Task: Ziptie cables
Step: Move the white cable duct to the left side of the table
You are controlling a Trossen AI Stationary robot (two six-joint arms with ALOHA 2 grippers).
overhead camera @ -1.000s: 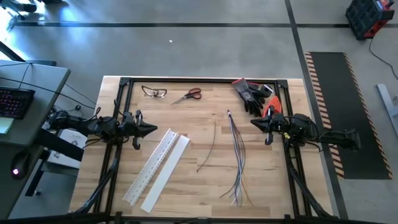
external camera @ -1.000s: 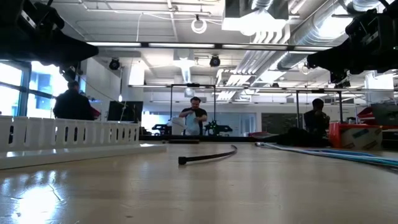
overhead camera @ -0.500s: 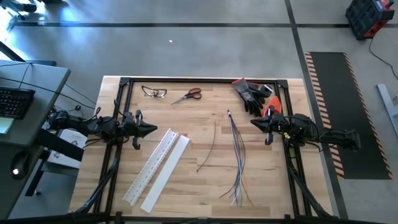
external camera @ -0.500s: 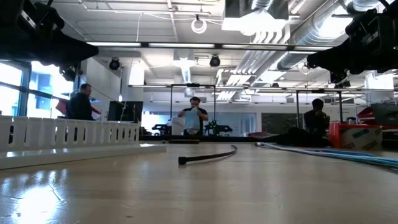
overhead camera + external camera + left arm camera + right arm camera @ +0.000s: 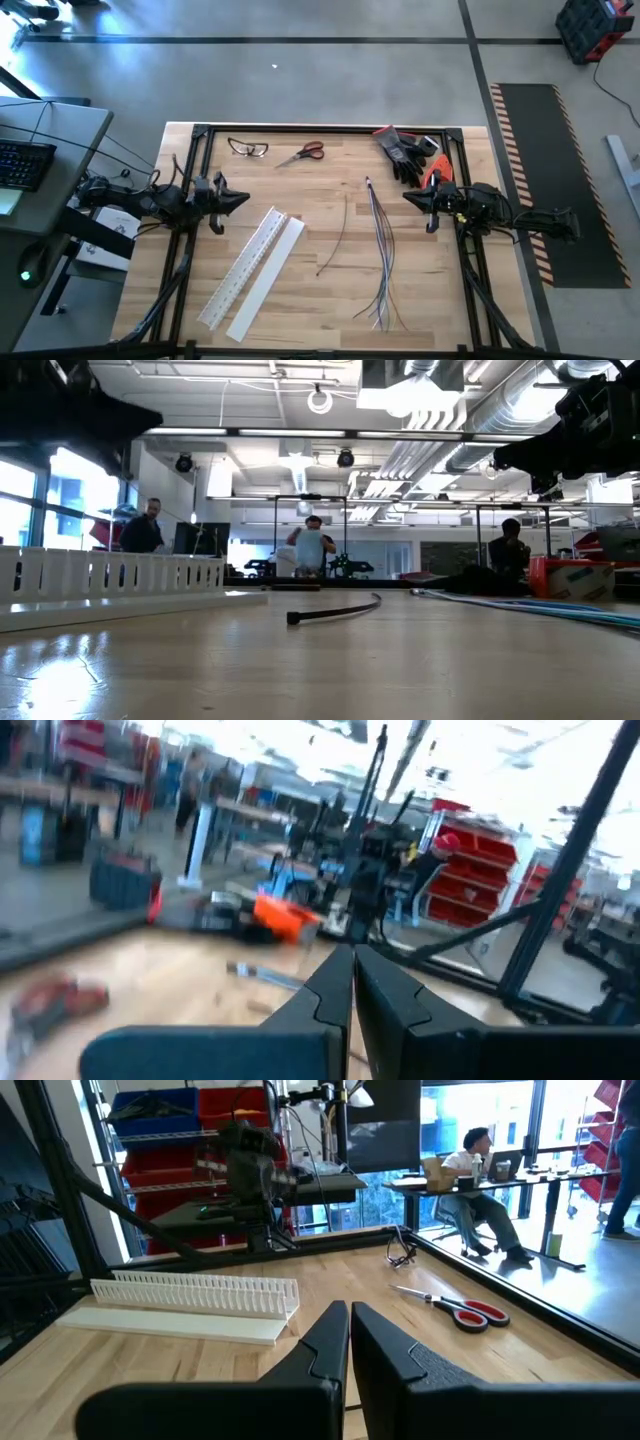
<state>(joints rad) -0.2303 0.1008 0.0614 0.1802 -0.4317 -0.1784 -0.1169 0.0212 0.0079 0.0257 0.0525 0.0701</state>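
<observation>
The cables (image 5: 380, 250), thin grey, blue and dark wires, lie loose on the wooden table right of its middle. They run from far to near, and their near ends (image 5: 382, 318) fan out. In the low view the cables (image 5: 540, 605) show at the right. A thin black strip (image 5: 335, 240) lies flat to their left. My left gripper (image 5: 245, 198) hovers shut over the table's left side, far from the cables. My right gripper (image 5: 408, 197) hovers shut just right of the cables' far part. Both wrist views show shut fingers, left (image 5: 352, 982) and right (image 5: 350, 1335), with nothing between them.
A white slotted channel (image 5: 245, 268) and its flat cover (image 5: 268, 280) lie slanted at the left. Red-handled scissors (image 5: 302, 153) and safety glasses (image 5: 248, 149) lie at the far edge, dark gloves (image 5: 405, 150) and an orange tool (image 5: 432, 172) at the far right. People stand in the room beyond.
My left gripper has risen a little and tipped its fingers upward, staying shut. The cables and the other things have kept their places.
</observation>
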